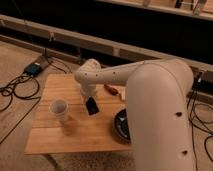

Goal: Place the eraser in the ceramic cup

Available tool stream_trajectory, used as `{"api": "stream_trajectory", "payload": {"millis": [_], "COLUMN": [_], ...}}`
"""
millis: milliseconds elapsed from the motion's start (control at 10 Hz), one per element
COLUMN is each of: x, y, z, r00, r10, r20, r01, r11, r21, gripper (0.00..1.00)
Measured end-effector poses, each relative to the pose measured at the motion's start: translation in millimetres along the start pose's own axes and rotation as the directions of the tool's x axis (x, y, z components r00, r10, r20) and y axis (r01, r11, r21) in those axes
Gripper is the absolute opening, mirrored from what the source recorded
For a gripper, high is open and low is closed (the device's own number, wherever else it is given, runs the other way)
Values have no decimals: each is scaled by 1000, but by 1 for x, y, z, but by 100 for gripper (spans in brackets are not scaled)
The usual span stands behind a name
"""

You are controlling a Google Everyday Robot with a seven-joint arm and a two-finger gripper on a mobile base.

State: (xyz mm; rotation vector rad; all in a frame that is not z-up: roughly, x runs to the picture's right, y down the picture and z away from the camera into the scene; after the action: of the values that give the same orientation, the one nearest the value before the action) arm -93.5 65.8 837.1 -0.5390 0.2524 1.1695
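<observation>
The white ceramic cup (59, 108) stands upright on the left part of the small wooden table (75, 137). My gripper (91, 106) hangs from the white arm just right of the cup, low over the table. The gripper's black end shows to the right of the cup and outside it.
A red-handled tool (112, 90) lies on the table behind the gripper. A dark round bowl (121, 126) sits at the table's right side, partly hidden by my arm. Cables and a power box (34, 68) lie on the floor to the left.
</observation>
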Motion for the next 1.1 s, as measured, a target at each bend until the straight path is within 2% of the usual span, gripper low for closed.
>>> {"api": "stream_trajectory", "payload": {"millis": [100,300,500,700,900,1000,1100], "x": [-11,-22,-31,-35,-33,-30,-27], "y": [10,27,47,67,86,99,112], "z": [-21,-49,-81,-103,-113,-115,-117], "r00": [998,989,971,952,933,923,905], "r10": [-19,-57,-99,-120,-140,-155,-186], "r20": [60,135,216,282,331,353,382], "r01": [20,60,108,143,185,215,265], "r11": [1000,998,994,988,977,967,950], "r21": [-7,-18,-31,-64,-107,-138,-163], "gripper": [0,0,0,0,0,0,0]}}
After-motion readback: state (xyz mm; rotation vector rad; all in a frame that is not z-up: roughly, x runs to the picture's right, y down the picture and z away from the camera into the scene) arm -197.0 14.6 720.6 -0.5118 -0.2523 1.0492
